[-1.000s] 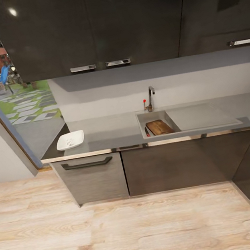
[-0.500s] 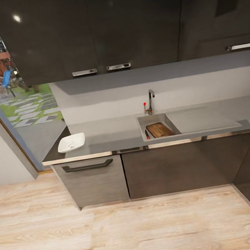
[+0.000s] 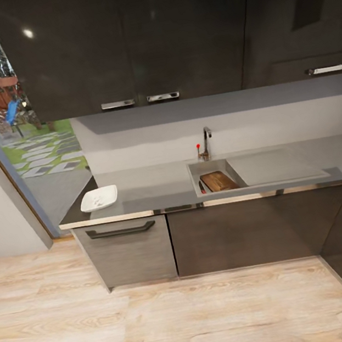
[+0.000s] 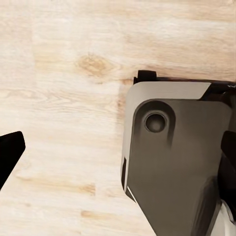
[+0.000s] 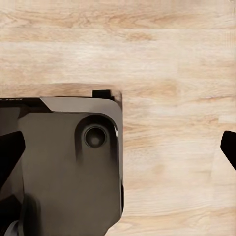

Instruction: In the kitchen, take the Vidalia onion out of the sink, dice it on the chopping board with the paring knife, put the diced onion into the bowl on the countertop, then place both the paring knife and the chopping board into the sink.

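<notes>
White bowl (image 3: 99, 198) sits at the bench's (image 3: 151, 188) left end, chopping board (image 3: 218, 181) and red-handled paring knife (image 3: 201, 186) lie in the sink (image 3: 215, 176) further right, well ahead of me, while my hands hang over wooden floor (image 3: 164, 328), wide open, empty.

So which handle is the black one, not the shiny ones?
The dark bar handle on the grey lower drawer, below the white bowl. The silver handles sit high on the dark upper cabinets.
</notes>
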### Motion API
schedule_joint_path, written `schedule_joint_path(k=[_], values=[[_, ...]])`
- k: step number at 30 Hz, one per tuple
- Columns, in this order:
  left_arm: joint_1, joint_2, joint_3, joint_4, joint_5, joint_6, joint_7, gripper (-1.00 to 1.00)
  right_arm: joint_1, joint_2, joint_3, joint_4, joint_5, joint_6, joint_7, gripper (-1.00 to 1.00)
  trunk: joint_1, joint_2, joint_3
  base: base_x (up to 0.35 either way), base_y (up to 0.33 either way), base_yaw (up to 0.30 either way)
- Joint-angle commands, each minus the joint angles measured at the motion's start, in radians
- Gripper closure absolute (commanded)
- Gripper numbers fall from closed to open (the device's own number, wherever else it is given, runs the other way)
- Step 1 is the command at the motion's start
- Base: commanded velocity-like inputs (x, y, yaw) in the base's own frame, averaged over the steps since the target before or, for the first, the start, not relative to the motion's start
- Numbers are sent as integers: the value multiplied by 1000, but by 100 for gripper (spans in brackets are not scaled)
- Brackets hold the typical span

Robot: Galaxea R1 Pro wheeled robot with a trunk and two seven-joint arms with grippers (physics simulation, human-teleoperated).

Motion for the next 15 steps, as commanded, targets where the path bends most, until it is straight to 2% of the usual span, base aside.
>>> schedule_joint_path(k=[1, 15], values=[[-2, 0, -3, 1, 7, 2, 1, -100, -1, 0, 8, 0, -9, -2, -2, -100, 1, -2, 0, 0, 0, 0], [-2, 0, -3, 1, 7, 1, 1, -100, -1, 6, 8, -1, -9, -2, -2, -100, 1, -2, 22, 0, 0, 0]])
